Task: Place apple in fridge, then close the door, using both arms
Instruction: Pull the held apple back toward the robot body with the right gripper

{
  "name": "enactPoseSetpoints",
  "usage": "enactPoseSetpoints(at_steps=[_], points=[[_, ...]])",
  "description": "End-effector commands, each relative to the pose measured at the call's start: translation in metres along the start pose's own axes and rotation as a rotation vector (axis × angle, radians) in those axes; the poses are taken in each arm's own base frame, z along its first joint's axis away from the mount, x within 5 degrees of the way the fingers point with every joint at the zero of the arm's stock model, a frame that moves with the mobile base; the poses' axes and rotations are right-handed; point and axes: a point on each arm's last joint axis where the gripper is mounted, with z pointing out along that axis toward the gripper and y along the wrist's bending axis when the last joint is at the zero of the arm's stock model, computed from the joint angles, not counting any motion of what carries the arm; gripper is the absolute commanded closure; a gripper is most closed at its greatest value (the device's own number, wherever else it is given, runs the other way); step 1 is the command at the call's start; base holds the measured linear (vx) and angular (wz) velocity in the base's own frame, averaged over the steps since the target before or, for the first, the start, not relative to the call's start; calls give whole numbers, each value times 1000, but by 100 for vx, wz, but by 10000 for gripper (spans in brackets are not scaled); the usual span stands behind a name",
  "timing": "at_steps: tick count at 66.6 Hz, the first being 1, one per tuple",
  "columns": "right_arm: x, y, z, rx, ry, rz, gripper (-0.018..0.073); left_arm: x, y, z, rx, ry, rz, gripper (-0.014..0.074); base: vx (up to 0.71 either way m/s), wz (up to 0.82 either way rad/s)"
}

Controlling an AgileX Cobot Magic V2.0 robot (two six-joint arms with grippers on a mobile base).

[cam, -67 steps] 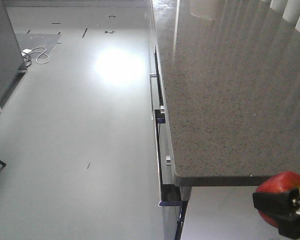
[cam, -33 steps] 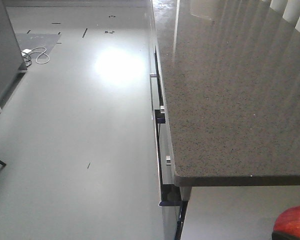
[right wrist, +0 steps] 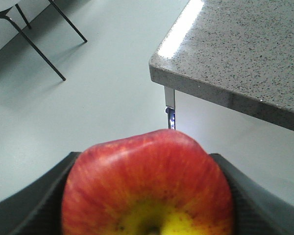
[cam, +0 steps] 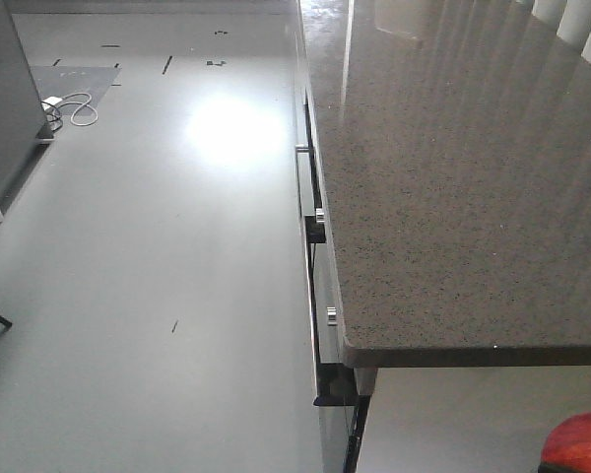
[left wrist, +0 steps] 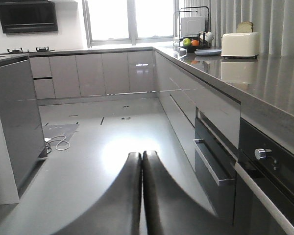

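The red apple, with a yellow patch at its stem dimple, fills the bottom of the right wrist view. My right gripper is shut on it, one black finger on each side. The apple hangs over the floor, in front of the counter's corner. In the front view only the apple's top shows, at the bottom right corner. My left gripper is shut and empty, its fingers pressed together and pointing along the kitchen floor. A tall dark grey cabinet, possibly the fridge, stands at the left. No door opening shows.
A speckled grey counter runs along the right, with drawers and an oven front below it. A fruit basket and toaster stand far back. A white cable lies on the floor. Chair legs stand at the left.
The apple and my right gripper have dropped down and to the right in the front view; only the apple's top still shows there. The counter and floor are unchanged.
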Motion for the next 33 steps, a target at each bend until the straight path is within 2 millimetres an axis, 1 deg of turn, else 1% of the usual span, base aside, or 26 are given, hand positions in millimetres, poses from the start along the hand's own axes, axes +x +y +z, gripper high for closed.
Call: enactPoseSetpoints(at_steps=[1,33], points=[[-12,1,-5,4,-77,6,475,-13,0,-2,4,-107,-7,603,0,0],[-12,1,-5,4,-77,6,475,-13,0,-2,4,-107,-7,603,0,0]])
